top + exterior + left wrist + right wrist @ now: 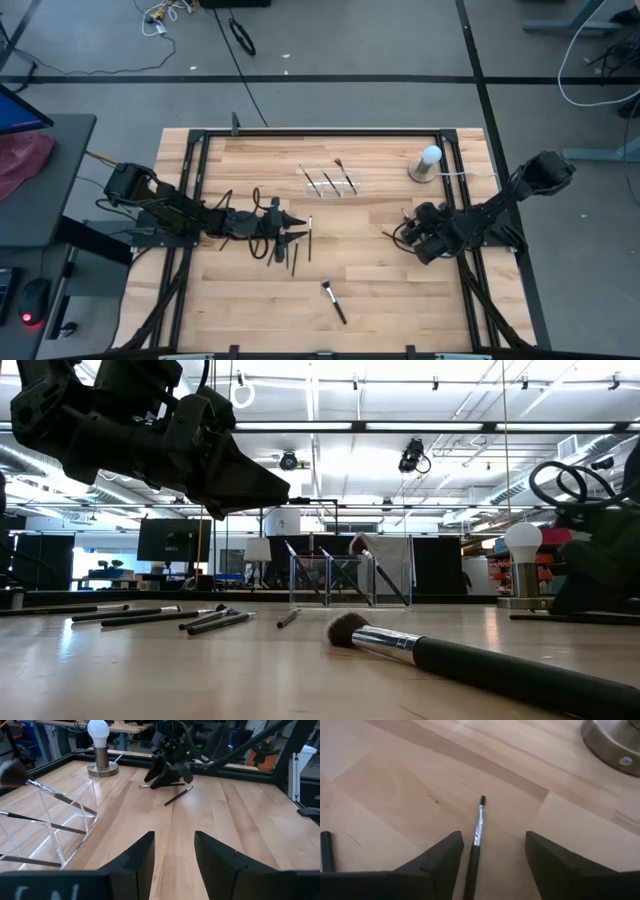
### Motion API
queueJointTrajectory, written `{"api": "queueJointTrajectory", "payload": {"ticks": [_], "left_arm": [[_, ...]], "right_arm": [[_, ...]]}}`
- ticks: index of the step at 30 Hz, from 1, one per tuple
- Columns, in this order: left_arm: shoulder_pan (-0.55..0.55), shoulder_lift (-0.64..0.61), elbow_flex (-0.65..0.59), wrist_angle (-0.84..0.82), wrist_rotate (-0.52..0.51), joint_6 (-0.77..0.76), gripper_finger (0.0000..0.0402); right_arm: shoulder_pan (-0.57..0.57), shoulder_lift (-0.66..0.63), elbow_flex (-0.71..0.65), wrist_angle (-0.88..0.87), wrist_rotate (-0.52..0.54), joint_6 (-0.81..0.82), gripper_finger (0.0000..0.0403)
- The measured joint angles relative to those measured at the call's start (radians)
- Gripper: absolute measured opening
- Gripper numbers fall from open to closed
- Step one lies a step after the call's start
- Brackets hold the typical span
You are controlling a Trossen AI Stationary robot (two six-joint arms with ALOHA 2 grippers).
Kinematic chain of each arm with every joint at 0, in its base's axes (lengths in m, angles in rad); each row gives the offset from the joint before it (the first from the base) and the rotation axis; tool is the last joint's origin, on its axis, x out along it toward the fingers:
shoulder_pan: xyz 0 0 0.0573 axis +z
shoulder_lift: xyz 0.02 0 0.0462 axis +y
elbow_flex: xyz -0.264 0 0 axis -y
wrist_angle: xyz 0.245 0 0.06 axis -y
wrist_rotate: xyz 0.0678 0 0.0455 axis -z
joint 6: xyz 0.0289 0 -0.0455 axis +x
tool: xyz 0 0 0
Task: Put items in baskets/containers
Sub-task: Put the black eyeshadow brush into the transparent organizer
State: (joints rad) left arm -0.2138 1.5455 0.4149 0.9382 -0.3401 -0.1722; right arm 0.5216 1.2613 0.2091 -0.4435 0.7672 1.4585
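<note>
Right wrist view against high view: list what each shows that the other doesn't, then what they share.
Only the right wrist view: the open right gripper straddling a thin silver-ferruled brush, seen close up.

Only the high view: the clear organiser tray holding brushes, the loose brush pile near the left gripper, a lone brush and the white ball.

Both: the wooden table and the lamp's round base.

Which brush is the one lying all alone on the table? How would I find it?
Start at the clear tray at the far middle of the wooden table, then come straight toward the near edge. There lies one brush by itself, past the bunch of thin brushes by the left gripper. It has a thick black handle, a silver band and a fluffy tip, and nothing touches it.
</note>
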Motion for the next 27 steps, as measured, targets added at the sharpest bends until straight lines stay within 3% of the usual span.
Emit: {"api": "queueJointTrajectory", "payload": {"ticks": [15,21,27], "left_arm": [[0.000,0.000,0.000,0.000,0.000,0.000,0.0145],[0.000,0.000,0.000,0.000,0.000,0.001,0.0145],[0.000,0.000,0.000,0.001,0.000,0.003,0.0145]], "right_arm": [[0.026,0.000,-0.025,0.051,-0.014,-0.139,0.0014],[0.026,0.005,-0.027,0.107,0.029,-0.161,0.0012],[0.020,0.006,0.020,0.324,0.088,-0.351,0.0005]]}}
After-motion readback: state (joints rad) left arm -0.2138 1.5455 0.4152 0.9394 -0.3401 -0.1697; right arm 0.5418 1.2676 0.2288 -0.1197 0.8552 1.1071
